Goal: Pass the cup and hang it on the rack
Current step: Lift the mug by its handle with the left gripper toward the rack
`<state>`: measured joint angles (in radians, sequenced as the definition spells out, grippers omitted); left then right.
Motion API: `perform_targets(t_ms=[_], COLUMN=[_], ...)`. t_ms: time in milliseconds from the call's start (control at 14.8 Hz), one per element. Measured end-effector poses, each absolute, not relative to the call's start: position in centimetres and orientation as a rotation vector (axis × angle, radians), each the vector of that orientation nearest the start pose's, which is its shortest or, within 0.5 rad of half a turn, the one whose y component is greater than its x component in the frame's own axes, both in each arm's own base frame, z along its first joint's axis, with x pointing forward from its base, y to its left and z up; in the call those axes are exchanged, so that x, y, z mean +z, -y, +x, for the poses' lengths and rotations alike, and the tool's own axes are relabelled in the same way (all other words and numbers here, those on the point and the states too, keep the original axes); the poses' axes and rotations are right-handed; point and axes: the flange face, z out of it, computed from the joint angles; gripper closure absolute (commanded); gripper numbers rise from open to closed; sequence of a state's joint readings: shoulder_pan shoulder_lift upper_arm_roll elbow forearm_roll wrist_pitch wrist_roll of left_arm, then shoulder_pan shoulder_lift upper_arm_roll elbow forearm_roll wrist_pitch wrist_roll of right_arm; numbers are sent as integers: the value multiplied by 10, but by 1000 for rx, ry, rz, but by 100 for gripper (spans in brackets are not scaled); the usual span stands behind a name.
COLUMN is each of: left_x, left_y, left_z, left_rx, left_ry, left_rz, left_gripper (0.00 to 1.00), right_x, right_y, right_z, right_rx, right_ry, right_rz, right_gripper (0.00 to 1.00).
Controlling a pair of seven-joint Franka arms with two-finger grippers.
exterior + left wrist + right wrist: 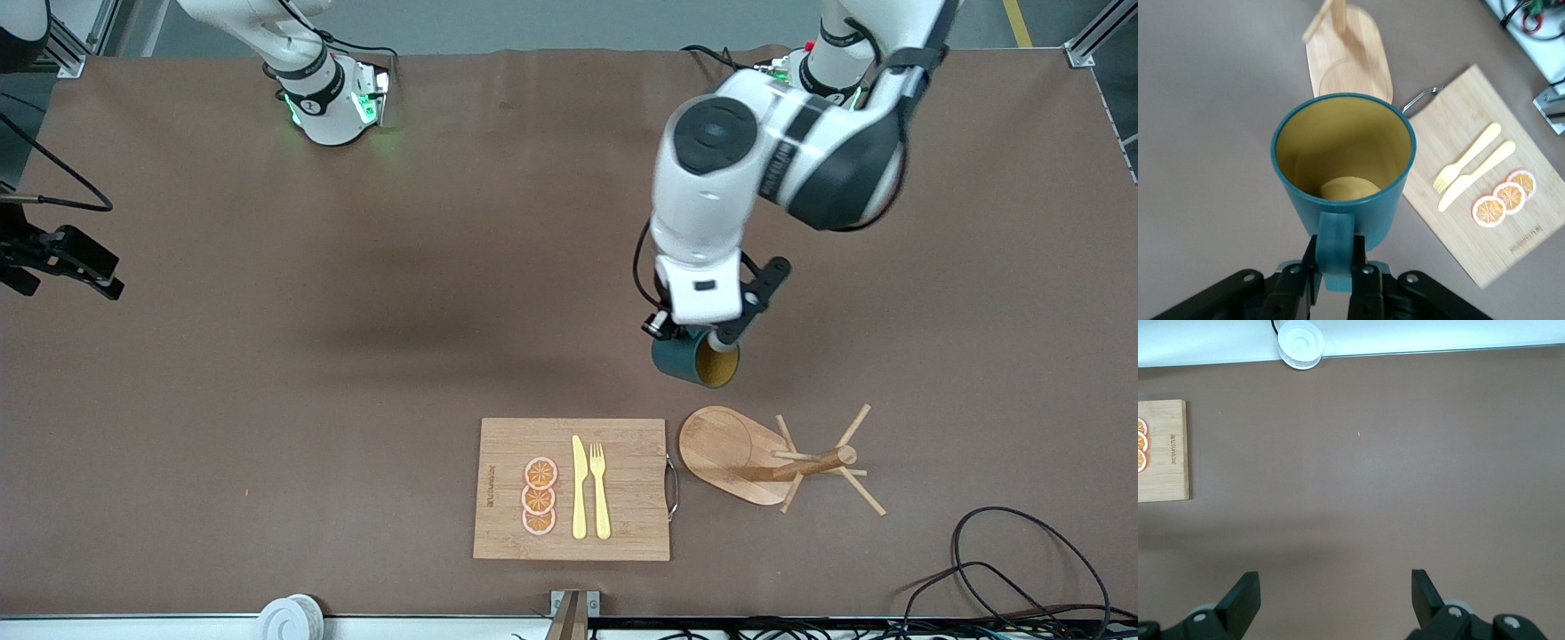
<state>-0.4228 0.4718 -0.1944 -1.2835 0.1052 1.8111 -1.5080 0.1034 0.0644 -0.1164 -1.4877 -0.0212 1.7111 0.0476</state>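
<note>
Two grippers to log. Left gripper (1335,280) is up in the air over bare brown table (267,356), fingers (1365,283) clenched on the handle of the teal cup (1341,180). Cup is tilted, open mouth turned toward the front camera, mustard-brown inside showing. It hangs above the tablecloth just short of the wooden mug rack (773,458), not touching it.

Rack stands on its oval bamboo base, central post with thin angled pegs, toward my left arm's end of the table and nearer the front camera than the cup's spot. No cup on any peg.

Beside the rack, bamboo cutting board (622,524) with metal handle; on it three orange slices (539,496), a yellow knife (578,489) and yellow fork (599,489).

Right gripper (1335,600) waits with fingers released, spread wide, holding nothing, over bare cloth at my right arm's end.
</note>
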Motion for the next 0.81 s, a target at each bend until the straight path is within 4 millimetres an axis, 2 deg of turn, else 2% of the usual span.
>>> perform_targets(t_ms=[271, 542, 677, 813], left_x=[495, 505, 505, 497], left_y=[296, 224, 199, 186], left_z=[638, 669, 679, 686], left_rx=[259, 675, 832, 923], left_ry=[1586, 1920, 2036, 2099], left_rz=[-2945, -2957, -2947, -2923], left_gripper=[99, 99, 99, 99], right_x=[641, 641, 641, 641], right_y=[7, 7, 7, 7], right_z=[589, 589, 589, 589], right_rx=[-253, -253, -253, -253], right_ry=[-92, -92, -92, -92], right_rz=[-3156, -3156, -3156, -3156], right_gripper=[0, 0, 0, 0])
